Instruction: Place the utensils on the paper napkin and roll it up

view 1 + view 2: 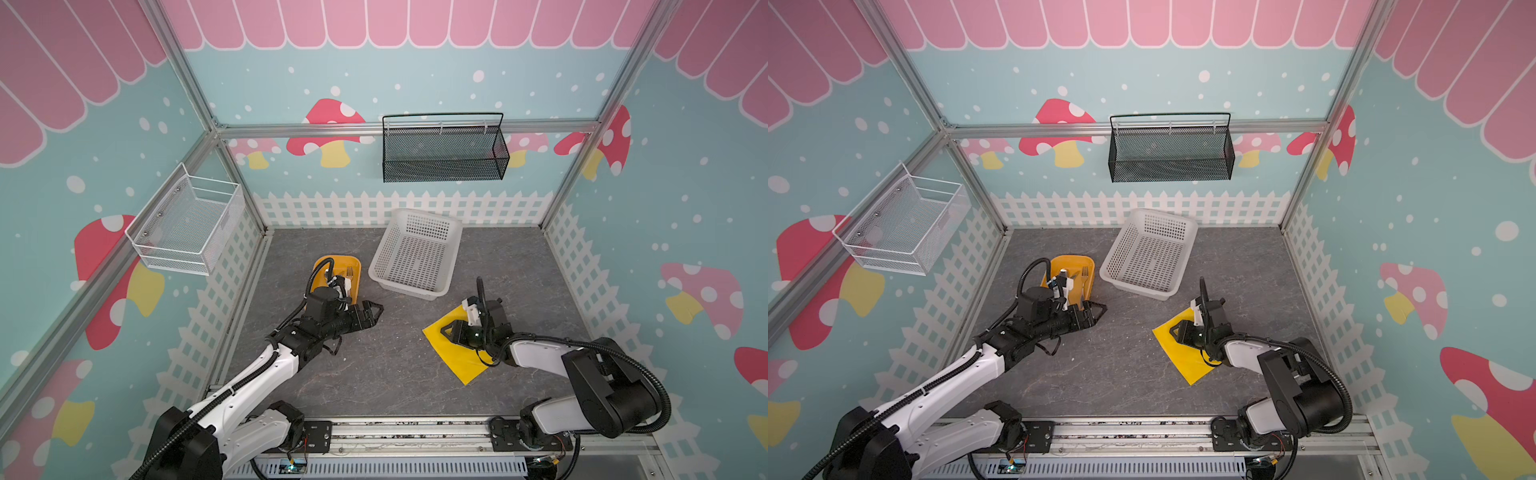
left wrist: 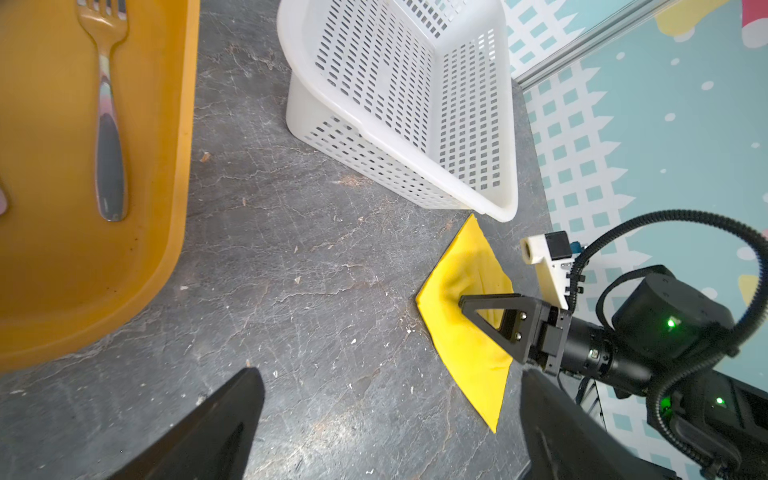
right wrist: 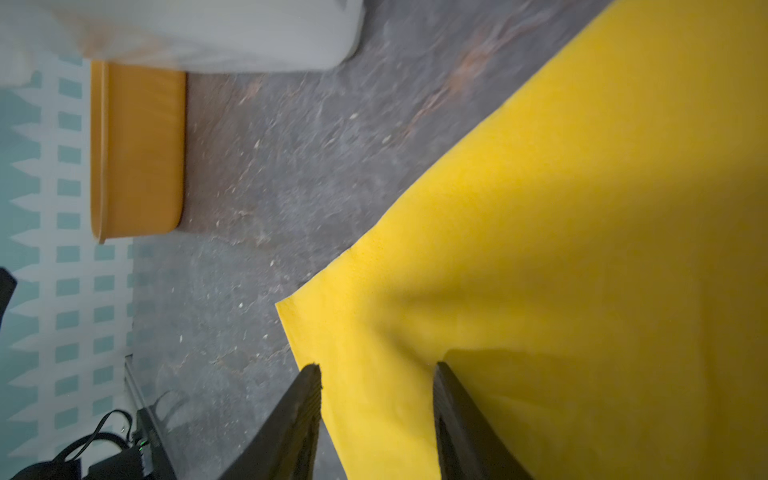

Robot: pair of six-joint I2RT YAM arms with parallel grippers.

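A silver fork (image 1: pixel 350 272) (image 1: pixel 1085 274) (image 2: pixel 109 124) lies in the orange tray (image 1: pixel 319 276) (image 2: pixel 50 208); my left wrist hides much of that tray in both top views. The yellow paper napkin (image 1: pixel 457 357) (image 1: pixel 1183 361) (image 2: pixel 469 357) (image 3: pixel 582 208) lies on the grey table at the right. My left gripper (image 1: pixel 376 313) (image 1: pixel 1100 311) (image 2: pixel 388 372) hangs open over bare table beside the tray's near corner, holding nothing. My right gripper (image 1: pixel 444 331) (image 1: pixel 1173 330) (image 2: pixel 462 301) (image 3: pixel 376 365) rests on the napkin's left corner. Its jaws stand apart, and the paper lies smooth between them.
A white perforated basket (image 1: pixel 384 249) (image 1: pixel 1119 249) (image 2: pixel 395 137) stands tilted at the back middle, close to the napkin's far corner. A black mesh basket (image 1: pixel 444 153) hangs on the back wall and a white wire basket (image 1: pixel 187 224) on the left wall.
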